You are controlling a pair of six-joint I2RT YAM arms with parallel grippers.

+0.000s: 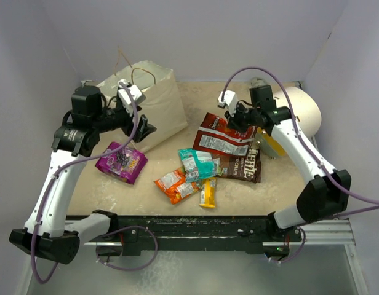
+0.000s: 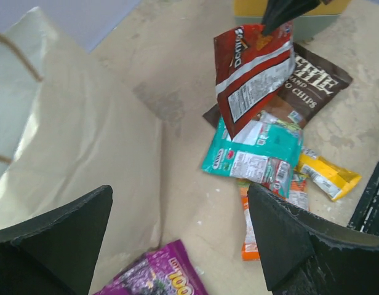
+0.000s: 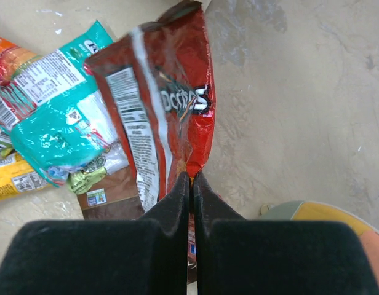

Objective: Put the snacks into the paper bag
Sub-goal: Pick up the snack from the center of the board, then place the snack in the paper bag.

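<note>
Our right gripper [image 3: 191,178] is clamped tight on one edge of the red Doritos bag [image 3: 177,104], fingers pressed together with only the foil between them. In the left wrist view the packet hangs from that pinch, its lower corner over the teal pouch [image 2: 257,150]. From above, we see this bag at about 1 o'clock on the table [image 1: 269,190], with the brown candy bag [image 1: 242,166] lying partly under it and the cream cylinder [image 1: 300,110] behind the arm at 2 o'clock. Our left gripper [image 1: 140,126] stands wide apart and holds nothing; it hovers just beside the front face of the paper bag [image 1: 152,104], which sits at 11 o'clock with its twisted handles along its far edge. The purple pouch [image 1: 122,161] lies flat at 9 o'clock, below the left gripper and close to the paper bag's near corner. Around the middle of the table the teal pouch overlaps the orange pouch [image 1: 176,184] at its 7 o'clock, and the yellow bar [image 1: 208,192] lies at its 6 o'clock, just beside the orange pouch. All of these packets are outside the paper bag.
</note>
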